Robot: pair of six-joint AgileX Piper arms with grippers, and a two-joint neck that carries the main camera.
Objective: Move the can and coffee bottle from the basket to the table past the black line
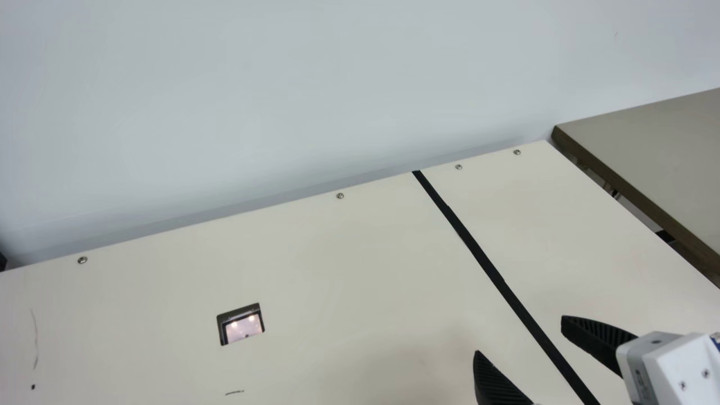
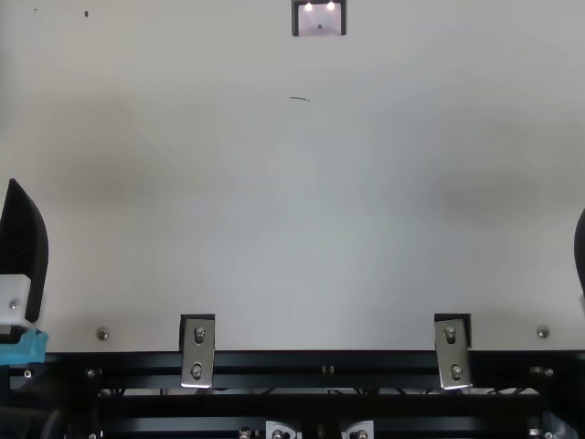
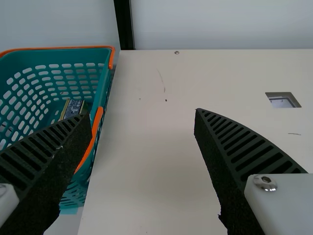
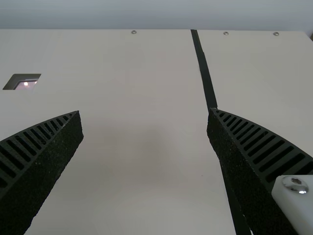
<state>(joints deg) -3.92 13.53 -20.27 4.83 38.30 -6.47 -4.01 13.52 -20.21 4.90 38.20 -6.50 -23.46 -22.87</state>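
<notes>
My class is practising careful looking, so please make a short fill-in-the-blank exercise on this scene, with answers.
The teal basket has edging coloured ____.
The line along the table is coloured ____.
The left gripper, its fingers apart, is ____.
Between its fingers, the right gripper holds ____.

Missing words: orange; black; open; nothing.
</notes>
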